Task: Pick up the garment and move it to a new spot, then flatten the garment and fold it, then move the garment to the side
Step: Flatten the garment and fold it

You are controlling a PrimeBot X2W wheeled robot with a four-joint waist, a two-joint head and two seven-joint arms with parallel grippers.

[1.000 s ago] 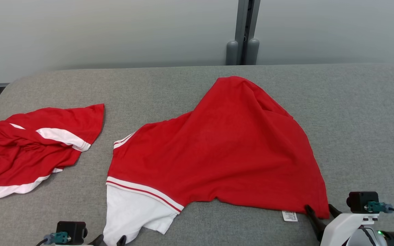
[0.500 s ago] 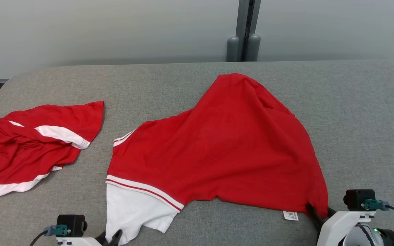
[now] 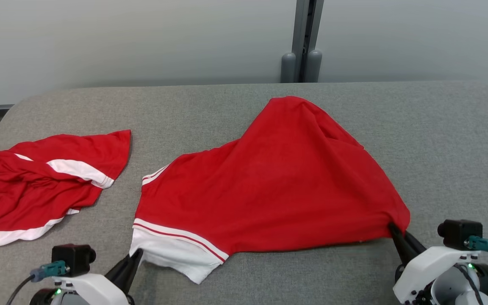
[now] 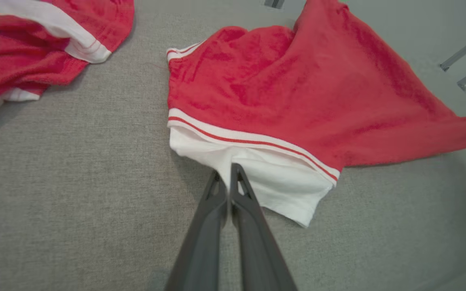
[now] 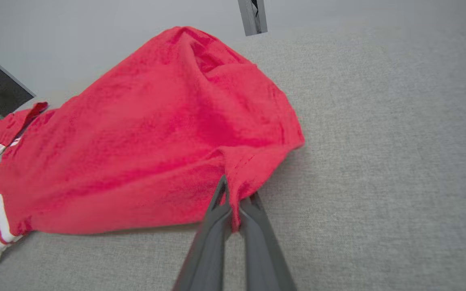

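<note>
Because both grippers are clamped on the near edge of the red shirt (image 3: 278, 178), the step in hand looks like the lift that carries it to a new spot. The left gripper (image 4: 227, 171) has its fingers together on the white sleeve (image 4: 273, 178) at the shirt's near left corner. The right gripper (image 5: 233, 190) pinches a small fold of red cloth at the near right corner. Between them the near hem is raised a little. The rest of the shirt lies on the grey padded table (image 3: 439, 148), its far end bunched into a peak towards the far right.

To do this well, I would raise both arms together and at the same rate, so neither corner takes all the weight. The left bite looks shallow, right at the sleeve's edge, so a jerk could pull the thin cloth free. A slow start would show whether it holds. Keeping the grippers well apart should hold the hem taut and let the body hang flat rather than twist. The far peak should clear the table before any sideways travel, or it will drag and crease. A second red-and-white garment (image 3: 36, 186) lies at the left, near the shirt but apart from it. The new spot is better chosen clear of that garment.
</note>
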